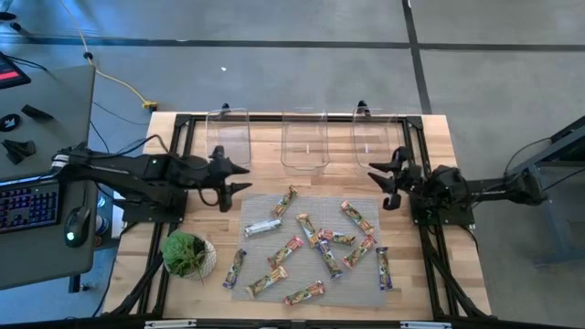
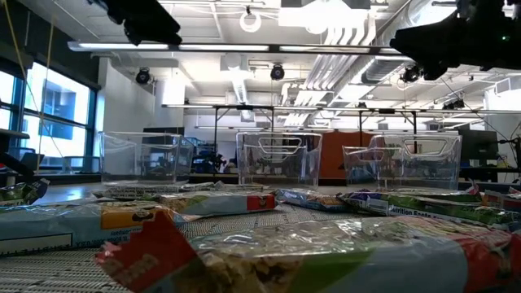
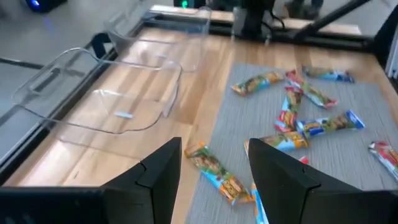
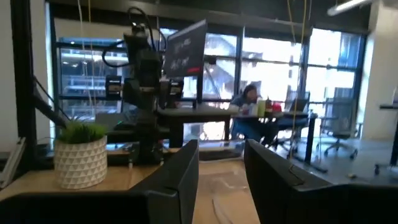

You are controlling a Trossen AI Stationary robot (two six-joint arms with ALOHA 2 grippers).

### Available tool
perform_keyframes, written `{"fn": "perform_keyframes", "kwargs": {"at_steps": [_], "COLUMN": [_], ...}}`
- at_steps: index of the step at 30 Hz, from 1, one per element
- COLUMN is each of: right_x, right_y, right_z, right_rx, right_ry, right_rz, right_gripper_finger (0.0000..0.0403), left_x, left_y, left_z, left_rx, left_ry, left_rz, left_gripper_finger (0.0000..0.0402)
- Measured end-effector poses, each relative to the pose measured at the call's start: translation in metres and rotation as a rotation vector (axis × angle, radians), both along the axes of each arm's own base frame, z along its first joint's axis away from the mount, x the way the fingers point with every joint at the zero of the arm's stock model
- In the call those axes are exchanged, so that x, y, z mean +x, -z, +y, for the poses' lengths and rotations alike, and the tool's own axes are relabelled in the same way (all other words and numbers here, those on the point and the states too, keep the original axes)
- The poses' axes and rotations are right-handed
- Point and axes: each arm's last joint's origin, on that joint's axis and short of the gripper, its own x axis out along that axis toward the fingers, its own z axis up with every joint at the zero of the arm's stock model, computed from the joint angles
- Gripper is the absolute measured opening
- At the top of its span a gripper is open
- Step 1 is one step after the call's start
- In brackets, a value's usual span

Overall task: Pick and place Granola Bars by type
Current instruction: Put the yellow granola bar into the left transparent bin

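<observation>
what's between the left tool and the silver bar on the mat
Nothing: the high view shows only bare wood and a strip of grey mat between the open left tool and the silver bar. The nearest green bar lies off to the side.

Granola Bars [image 1: 309,243]: twelve, on one grey mat [image 1: 366,279]. Clear bins [image 1: 304,140]: three. Potted plant [image 1: 186,253]: one. Robot arms: two.

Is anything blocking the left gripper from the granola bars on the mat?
Nothing visible does. The left gripper, open and empty, hovers beside the mat's edge, and the nearest granola bar lies uncovered on it. The potted plant stands off to the side.
</observation>
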Motion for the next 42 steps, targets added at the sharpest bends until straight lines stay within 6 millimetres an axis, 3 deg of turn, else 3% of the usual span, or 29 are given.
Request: {"fn": "perform_keyframes", "kwargs": {"at_steps": [8,16,22,27,34,39,42], "right_x": [0.035,0.095,0.144,0.169,0.177,0.167,0.158], "right_y": [-0.019,-0.047,-0.043,-0.035,-0.052,-0.064,-0.071], "right_z": [0.0,-0.001,-0.002,-0.002,-0.002,-0.002,-0.003], "right_rx": [0.159,0.192,0.215,0.208,0.181,0.154,0.153], "right_ry": [-0.008,0.019,0.037,0.05,0.042,0.046,0.088], "right_rz": [0.255,0.521,0.614,0.672,0.636,0.624,0.626], "right_gripper_finger": [0.0114,0.0114,0.0114,0.0114,0.0114,0.0114,0.0114], "left_x": [0.02,0.021,0.02,0.022,0.037,0.057,0.068], "left_y": [0.002,0.006,0.006,0.007,0.019,0.035,0.046], "left_z": [-0.001,-0.002,0.0,0.0,-0.004,-0.005,0.002], "left_rx": [0.029,0.001,0.023,-0.086,-0.197,-0.21,-0.311], "left_ry": [-0.042,-0.023,-0.085,-0.148,-0.125,-0.121,-0.147], "left_rz": [0.114,0.147,0.148,0.115,0.146,0.186,0.203], "left_gripper_finger": [0.0182,0.0182,0.0182,0.0182,0.0182,0.0182,0.0182]}}
